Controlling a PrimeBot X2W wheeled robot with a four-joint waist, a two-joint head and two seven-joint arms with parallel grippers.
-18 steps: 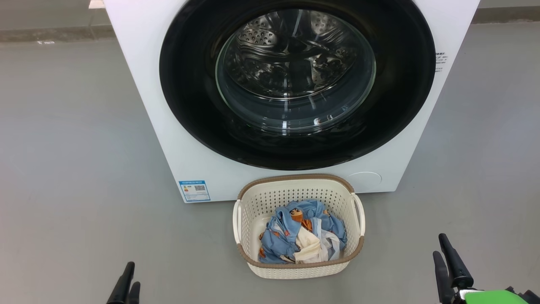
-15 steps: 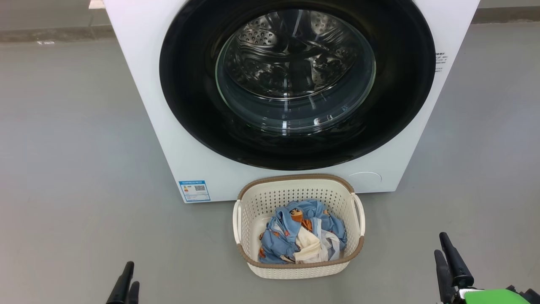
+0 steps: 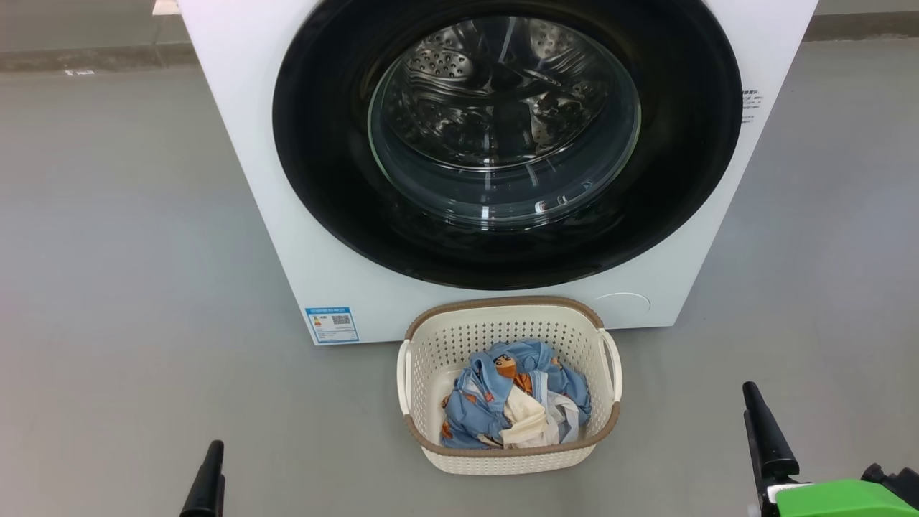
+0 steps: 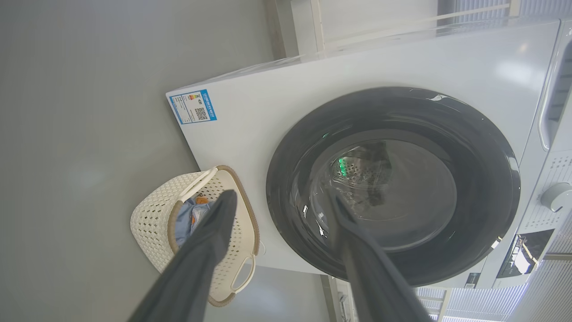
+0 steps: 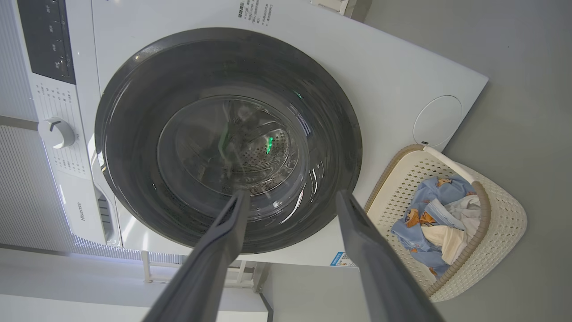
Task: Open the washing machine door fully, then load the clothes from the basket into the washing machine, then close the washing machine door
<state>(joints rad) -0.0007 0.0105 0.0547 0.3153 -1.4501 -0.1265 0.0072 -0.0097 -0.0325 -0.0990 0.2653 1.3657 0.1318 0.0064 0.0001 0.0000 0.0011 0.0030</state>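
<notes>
Counted: two grippers with two fingers each, one washing machine, one door, one basket, one heap of clothes.

The left gripper hangs low at the left, its dark fingers spread wide with nothing between them. One blue sticker sits on the lower left corner of the white washing machine. It carries a QR code, and its print is too small to read. The round door, black-rimmed with a glass centre, lies shut against the front.

Just below it on the grey floor stands the basket with two side handles. It holds the clothes: blue printed pieces tangled with white and cream ones, too bunched to count.

One round cap marks the machine's lower right, and a few lines of small print higher up cannot be read. The right wrist view shows one knob and the name "Hisense". The right gripper is also spread open and empty.
</notes>
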